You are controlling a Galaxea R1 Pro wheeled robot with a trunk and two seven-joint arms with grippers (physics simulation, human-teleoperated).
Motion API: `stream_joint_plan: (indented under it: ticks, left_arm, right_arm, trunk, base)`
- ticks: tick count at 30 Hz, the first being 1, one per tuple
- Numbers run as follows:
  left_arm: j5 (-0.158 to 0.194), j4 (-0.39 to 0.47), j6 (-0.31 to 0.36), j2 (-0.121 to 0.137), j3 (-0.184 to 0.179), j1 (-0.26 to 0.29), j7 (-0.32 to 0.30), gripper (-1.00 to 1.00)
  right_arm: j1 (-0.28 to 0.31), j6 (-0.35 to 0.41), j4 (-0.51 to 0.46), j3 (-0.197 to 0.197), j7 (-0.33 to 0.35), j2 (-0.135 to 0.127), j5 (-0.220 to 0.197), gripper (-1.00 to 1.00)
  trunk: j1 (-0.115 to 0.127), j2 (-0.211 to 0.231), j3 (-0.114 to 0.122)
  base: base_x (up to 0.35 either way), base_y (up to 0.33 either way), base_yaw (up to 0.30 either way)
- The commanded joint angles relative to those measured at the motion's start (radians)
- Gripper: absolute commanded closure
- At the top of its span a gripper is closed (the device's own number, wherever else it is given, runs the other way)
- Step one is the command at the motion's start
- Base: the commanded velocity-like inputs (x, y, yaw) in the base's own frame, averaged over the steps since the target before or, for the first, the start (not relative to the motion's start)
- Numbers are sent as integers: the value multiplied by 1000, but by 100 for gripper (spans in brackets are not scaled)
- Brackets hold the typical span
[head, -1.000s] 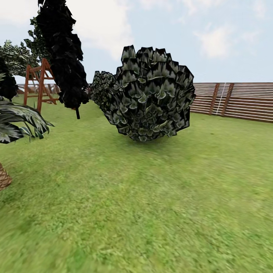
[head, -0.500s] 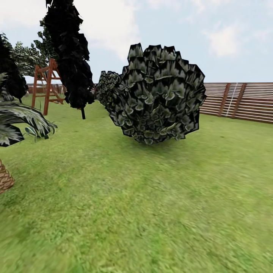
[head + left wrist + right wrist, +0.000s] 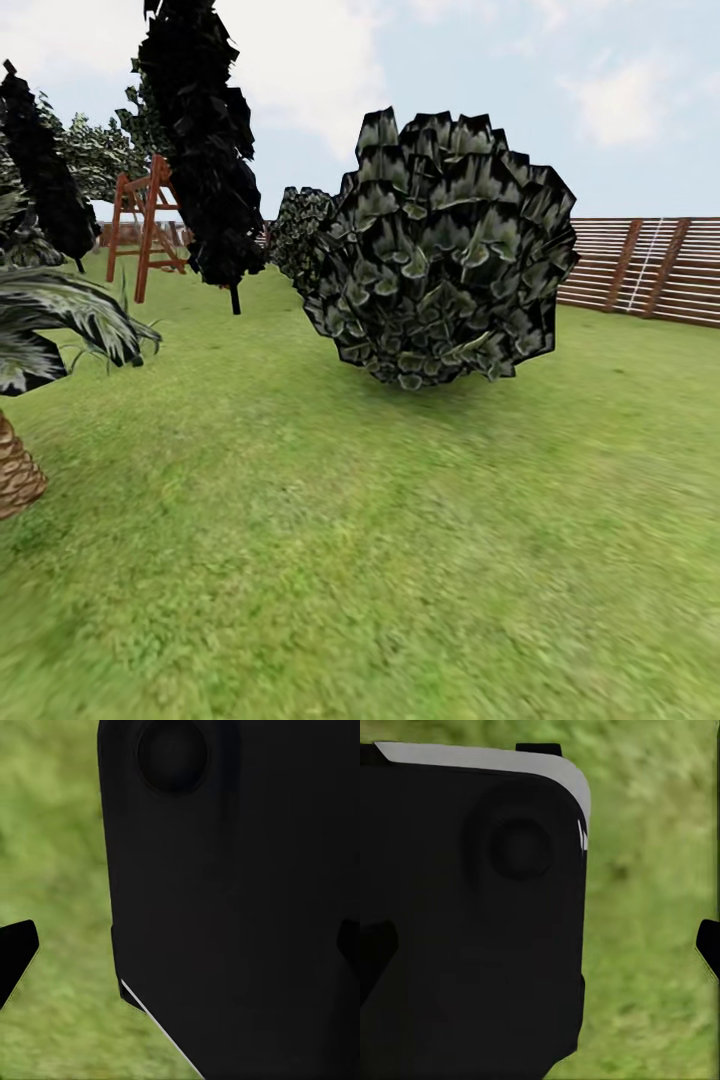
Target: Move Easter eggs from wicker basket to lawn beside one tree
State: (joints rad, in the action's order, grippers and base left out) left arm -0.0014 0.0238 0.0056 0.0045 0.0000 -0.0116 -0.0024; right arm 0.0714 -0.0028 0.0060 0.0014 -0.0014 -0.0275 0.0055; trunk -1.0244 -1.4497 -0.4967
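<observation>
Lawn point(image 3: 400, 560) runs open — bush point(image 3: 445, 250) ahead, fence point(image 3: 650, 270) behind.

we see lawn point(image 3: 400, 560) mottled green | bush point(image 3: 445, 250) dark green, pale-flecked | columnar tree point(image 3: 205, 150) black | fence point(image 3: 650, 270) brown slats | frame point(image 3: 145, 225) reddish-brown | palm trunk point(image 3: 15, 475) scaly brown

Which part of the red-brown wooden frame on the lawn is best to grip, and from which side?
Likely one slanted leg of the wooden frame: it is a thin, straight bar that a tool can close around. Come from the open lawn side facing the camera, because the black columnar tree stands just right of it in the head view. It is far off, so drive nearer first.
</observation>
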Motion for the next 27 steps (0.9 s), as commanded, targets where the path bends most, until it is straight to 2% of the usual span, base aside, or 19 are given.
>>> stream_joint_plan:
  ticks: [1, 14, 27]
  left_arm:
    - [0, 2, 1, 0, 0, -1, 0, -100]
    - [0, 2, 1, 0, 0, -1, 0, -100]
    - [0, 2, 1, 0, 0, -1, 1, -100]
  right_arm:
    - [1, 0, 0, 0, 0, 0, 1, -100]
    - [1, 0, 1, 0, 0, 0, 1, -100]
    - [1, 0, 0, 0, 0, 0, 0, -100]
  trunk:
    - [-1, 0, -1]
    - [-1, 0, -1]
    - [-1, 0, -1]
  base:
    - [341, 0, 2]
    - [341, 0, 4]
    - [341, 0, 230]
